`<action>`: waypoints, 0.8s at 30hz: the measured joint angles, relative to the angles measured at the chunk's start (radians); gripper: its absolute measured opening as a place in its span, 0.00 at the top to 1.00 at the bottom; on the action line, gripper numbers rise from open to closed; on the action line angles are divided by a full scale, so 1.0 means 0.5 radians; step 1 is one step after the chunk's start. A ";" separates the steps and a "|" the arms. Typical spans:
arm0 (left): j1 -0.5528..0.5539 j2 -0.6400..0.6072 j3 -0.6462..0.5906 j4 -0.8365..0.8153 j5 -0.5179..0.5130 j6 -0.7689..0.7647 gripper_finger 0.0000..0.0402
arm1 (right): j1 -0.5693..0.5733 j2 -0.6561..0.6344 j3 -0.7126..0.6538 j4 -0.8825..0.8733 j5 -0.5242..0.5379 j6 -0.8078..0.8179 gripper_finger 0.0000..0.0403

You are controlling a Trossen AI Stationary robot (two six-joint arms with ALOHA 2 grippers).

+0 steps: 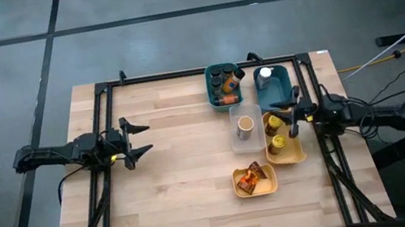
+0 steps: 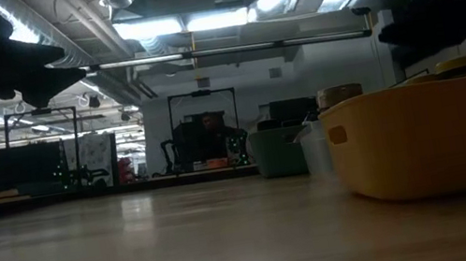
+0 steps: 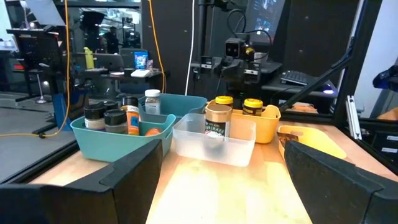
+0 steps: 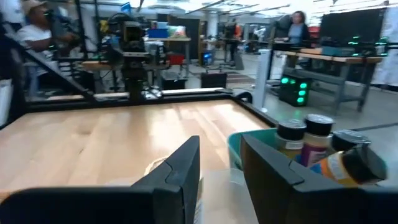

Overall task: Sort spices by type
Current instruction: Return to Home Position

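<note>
Spices (image 1: 246, 124) lie binned just beside my right pincer (image 1: 294, 111), released and empty, while my left pincer (image 1: 137, 138), also released, waits well apart.

Jars (image 1: 245, 125) in bins (image 1: 209, 88), right side

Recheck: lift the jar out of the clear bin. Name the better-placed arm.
Likely right: the right end effector hangs over the big yellow bin adjoining the clear bin; the left end effector is farther off.
</note>
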 joint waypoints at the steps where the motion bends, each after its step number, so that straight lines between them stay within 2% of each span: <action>1: 0.000 0.000 0.000 0.000 0.000 0.000 0.20 | -0.033 0.000 0.000 -0.012 -0.058 0.000 0.71; 7: 0.000 0.000 0.000 0.001 0.000 0.034 0.20 | -0.134 0.003 -0.001 -0.059 -0.284 0.009 0.71; 24: 0.000 0.000 0.000 0.001 -0.001 0.113 0.20 | -0.130 0.003 -0.001 -0.059 -0.280 0.012 0.71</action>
